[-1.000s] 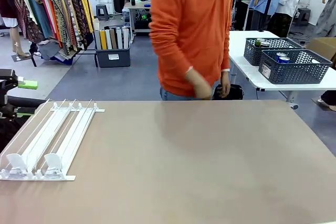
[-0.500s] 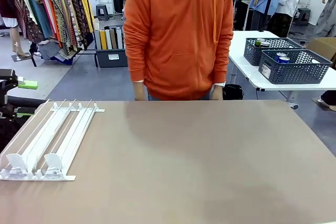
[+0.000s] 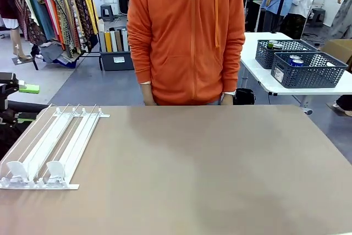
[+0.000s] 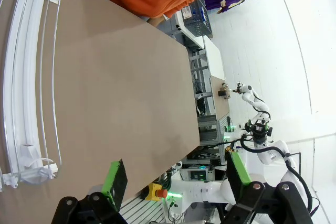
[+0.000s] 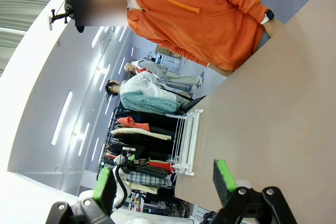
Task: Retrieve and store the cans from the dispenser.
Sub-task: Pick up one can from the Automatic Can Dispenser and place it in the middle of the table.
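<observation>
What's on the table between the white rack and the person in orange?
Nothing: in the front view, only bare brown table lies between the dispenser and the person.

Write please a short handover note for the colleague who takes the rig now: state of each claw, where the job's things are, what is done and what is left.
Left claw: open, holding nothing, off the table's left edge beside the dispenser.
Right claw: open, holding nothing, above the table's near right side.
Dispenser: on the left of the table, lanes without cans, both end stoppers at the near end.
Person in an orange hoodie: standing at the far edge, hands low.
Done: nothing retrieved yet. Left: all of it. Cans lie in grey baskets on the side table behind.
</observation>
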### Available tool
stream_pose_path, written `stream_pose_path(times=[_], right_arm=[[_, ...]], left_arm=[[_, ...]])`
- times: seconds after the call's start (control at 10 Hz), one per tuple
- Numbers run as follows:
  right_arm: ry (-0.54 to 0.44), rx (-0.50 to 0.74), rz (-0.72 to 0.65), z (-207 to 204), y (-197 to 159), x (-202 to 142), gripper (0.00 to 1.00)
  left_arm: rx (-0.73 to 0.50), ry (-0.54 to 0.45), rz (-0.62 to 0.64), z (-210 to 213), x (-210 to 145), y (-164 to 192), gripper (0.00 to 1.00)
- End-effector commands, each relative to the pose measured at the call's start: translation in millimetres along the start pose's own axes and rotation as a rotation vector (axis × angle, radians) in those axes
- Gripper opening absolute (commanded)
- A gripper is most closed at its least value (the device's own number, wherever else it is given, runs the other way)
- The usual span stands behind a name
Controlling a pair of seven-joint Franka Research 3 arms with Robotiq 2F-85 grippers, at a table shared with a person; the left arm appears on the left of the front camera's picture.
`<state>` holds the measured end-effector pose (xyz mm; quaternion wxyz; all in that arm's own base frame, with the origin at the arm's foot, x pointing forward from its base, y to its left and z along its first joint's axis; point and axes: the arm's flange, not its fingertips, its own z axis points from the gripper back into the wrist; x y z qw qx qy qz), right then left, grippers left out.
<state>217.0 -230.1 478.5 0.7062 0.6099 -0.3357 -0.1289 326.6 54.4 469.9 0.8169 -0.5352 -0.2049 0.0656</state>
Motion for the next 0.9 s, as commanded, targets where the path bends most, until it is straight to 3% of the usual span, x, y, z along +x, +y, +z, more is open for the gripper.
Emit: stream_pose_path(times=[0.0, 0.8], right_arm=[[-0.017, 0.022, 0.018, -2.0, 2.3, 2.7, 1.0], [-0.017, 0.022, 0.018, -2.0, 2.3, 2.7, 1.0]], left_arm=[[-0.023, -0.009, -0.01, 0.6, 0.9, -0.4, 1.0], [-0.023, -0.009, -0.01, 0.6, 0.9, -0.4, 1.0]])
